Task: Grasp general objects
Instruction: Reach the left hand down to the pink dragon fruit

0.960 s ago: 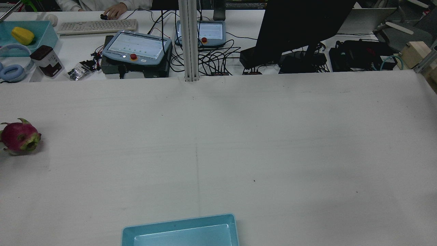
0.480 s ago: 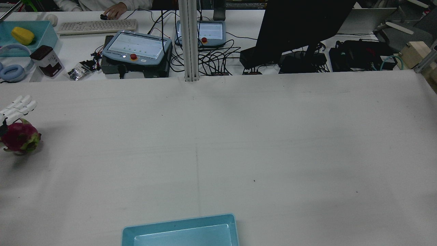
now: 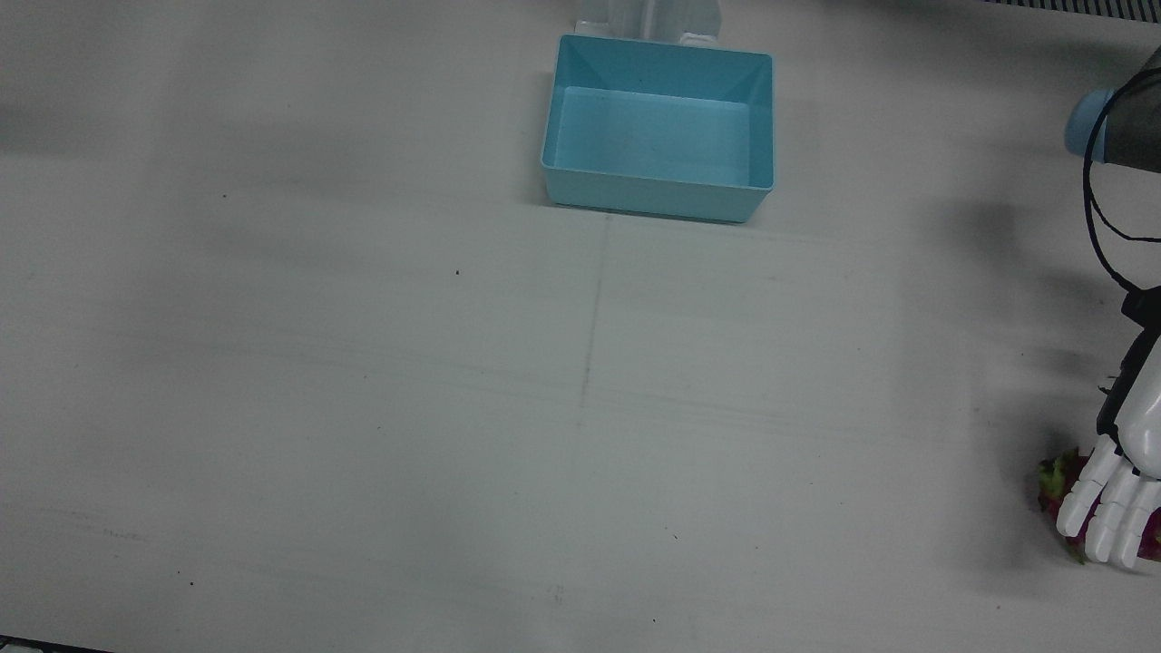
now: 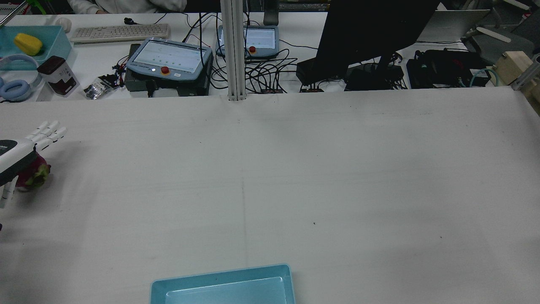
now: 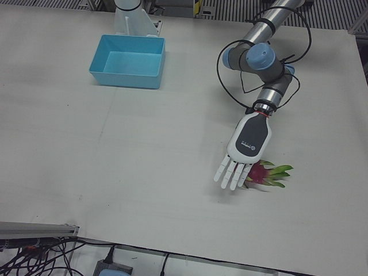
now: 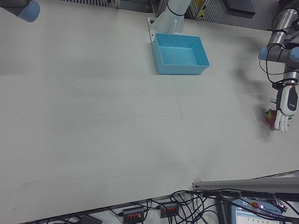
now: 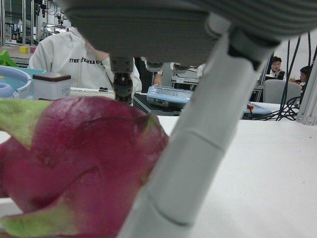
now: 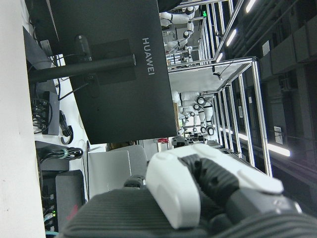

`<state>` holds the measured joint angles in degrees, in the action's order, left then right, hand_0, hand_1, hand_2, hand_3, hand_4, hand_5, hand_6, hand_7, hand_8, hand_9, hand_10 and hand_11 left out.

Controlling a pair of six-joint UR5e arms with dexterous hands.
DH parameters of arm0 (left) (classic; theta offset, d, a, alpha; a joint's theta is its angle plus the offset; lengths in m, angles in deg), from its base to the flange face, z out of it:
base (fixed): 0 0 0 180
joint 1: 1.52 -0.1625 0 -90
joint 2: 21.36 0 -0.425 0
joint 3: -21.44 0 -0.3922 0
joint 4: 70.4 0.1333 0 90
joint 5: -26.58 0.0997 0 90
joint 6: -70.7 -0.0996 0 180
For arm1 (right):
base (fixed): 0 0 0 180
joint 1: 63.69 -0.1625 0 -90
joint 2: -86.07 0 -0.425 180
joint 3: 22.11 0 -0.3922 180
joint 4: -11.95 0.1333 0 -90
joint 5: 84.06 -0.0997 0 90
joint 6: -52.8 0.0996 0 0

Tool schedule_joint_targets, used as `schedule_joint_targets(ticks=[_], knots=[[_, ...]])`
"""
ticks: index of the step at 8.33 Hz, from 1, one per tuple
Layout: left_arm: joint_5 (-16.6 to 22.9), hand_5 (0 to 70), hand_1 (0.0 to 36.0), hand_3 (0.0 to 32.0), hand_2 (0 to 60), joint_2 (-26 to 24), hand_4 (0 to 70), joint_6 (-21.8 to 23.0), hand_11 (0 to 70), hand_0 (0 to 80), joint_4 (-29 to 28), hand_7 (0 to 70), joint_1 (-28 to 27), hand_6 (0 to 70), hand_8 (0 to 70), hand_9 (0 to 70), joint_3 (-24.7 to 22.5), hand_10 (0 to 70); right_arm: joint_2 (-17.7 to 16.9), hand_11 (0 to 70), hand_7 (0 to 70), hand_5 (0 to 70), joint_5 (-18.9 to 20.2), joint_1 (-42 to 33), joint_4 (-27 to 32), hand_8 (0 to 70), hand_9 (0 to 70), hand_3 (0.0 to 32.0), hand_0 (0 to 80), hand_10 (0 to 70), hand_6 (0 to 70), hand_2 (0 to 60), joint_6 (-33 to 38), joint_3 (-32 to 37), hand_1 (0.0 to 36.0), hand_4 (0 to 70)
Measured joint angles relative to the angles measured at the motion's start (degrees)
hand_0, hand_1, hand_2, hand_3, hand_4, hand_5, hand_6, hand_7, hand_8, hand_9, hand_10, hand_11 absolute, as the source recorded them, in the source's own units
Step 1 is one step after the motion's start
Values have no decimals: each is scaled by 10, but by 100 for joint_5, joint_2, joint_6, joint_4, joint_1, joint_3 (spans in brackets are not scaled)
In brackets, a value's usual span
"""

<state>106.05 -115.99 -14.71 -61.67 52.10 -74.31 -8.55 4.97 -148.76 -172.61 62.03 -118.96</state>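
— Where do we find the left hand (image 5: 241, 156)?

— We see it flat and palm-down above the dragon fruit (image 5: 263, 173), its fingers (image 5: 230, 171) straight and spread, reaching past the fruit toward the operators' side. It holds nothing. In the left hand view one finger (image 7: 198, 148) runs down just beside the fruit's red skin (image 7: 89, 158); we cannot tell whether it touches.

— And the fruit itself?

— It lies on the white worktop (image 5: 144, 144) near the edge on the left arm's side, green scales pointing away from the hand. In the rear view only its end (image 4: 36, 175) shows under the palm (image 4: 17, 158). From the front view we catch just a sliver of it (image 3: 1057, 481) beside the fingers (image 3: 1102, 508).

— The blue bin (image 3: 659, 127)?

— Well apart from the fruit, at the robot's edge of the worktop between the arms.

— What of the right hand (image 8: 213, 188)?

— We see it only in its own camera, a white-and-black part close to the lens, with a dark monitor (image 8: 109, 64) beyond. Whether its fingers are spread or closed we cannot tell.
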Motion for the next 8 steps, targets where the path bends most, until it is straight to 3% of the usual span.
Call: schedule_joint_targets(ticks=[1, 2, 3, 4, 8], knots=[[-97, 0, 259, 206, 0, -122, 0, -274, 0, 800, 180, 0, 9, 0, 0, 0, 60, 0, 2, 0, 0, 0, 0, 0, 0, 0, 0, 0, 0, 0, 0, 0, 0, 0, 0, 0], [-260, 0, 251, 250, 0, -178, 0, -472, 0, 777, 288, 0, 14, 0, 0, 0, 87, 0, 1, 0, 0, 0, 0, 0, 0, 0, 0, 0, 0, 0, 0, 0, 0, 0, 0, 0], [-409, 0, 235, 204, 0, -197, 0, -579, 0, 675, 336, 0, 9, 0, 0, 0, 121, 0, 2, 0, 0, 0, 0, 0, 0, 0, 0, 0, 0, 0, 0, 0, 0, 0, 0, 0], [-492, 0, 226, 172, 0, -224, 0, -625, 0, 639, 377, 0, -3, 0, 0, 0, 194, 0, 1, 0, 0, 0, 0, 0, 0, 0, 0, 0, 0, 0, 0, 0, 0, 0, 0, 0], [-546, 0, 226, 152, 0, -280, 0, -649, 0, 635, 263, 0, -25, 0, 0, 0, 607, 0, 2, 0, 0, 0, 0, 0, 0, 0, 0, 0, 0, 0, 0, 0, 0, 0, 0, 0]])
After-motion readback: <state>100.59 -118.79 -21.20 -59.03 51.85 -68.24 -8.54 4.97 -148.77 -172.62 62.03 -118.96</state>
